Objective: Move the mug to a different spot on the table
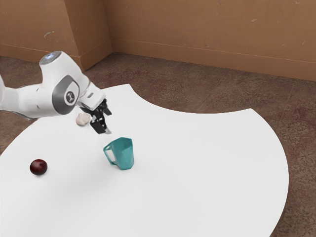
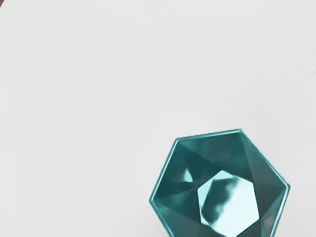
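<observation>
A teal faceted mug [image 1: 121, 153] stands upright on the white table [image 1: 197, 168], its handle turned toward the exterior view's left. My black gripper [image 1: 102, 128] hangs above the table, up and to the left of the mug in the exterior view, clear of it. Its fingers point down with a wide gap and nothing between them. From the wrist camera I look down into the mug [image 2: 219, 185] and see its hexagonal rim and pale bottom.
A dark red apple [image 1: 38, 167] lies near the table's left side in the exterior view. A small pale object [image 1: 83, 119] sits behind the gripper. The table's curved edge runs along the far side and the right.
</observation>
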Controlling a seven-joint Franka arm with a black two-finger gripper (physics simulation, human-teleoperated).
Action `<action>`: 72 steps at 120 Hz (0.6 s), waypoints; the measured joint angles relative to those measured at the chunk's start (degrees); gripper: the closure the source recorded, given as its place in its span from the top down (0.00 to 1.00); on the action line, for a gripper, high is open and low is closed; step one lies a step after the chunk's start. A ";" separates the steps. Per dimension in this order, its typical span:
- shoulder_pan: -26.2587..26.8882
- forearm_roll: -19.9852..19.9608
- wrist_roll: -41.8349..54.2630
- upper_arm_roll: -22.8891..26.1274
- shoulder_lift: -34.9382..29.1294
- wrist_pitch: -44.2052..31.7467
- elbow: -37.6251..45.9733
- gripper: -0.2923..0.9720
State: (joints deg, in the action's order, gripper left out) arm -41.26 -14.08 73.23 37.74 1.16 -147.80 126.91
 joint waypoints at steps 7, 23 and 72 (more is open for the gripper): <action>0.70 -0.01 -0.11 0.23 -2.30 2.37 -2.03 0.75; 2.38 2.90 -1.67 0.61 -3.16 10.34 -9.97 0.76; 9.10 20.60 -12.77 2.04 1.71 36.72 -30.14 0.77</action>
State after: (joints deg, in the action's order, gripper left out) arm -32.16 6.52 60.47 39.78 2.87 -111.07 96.77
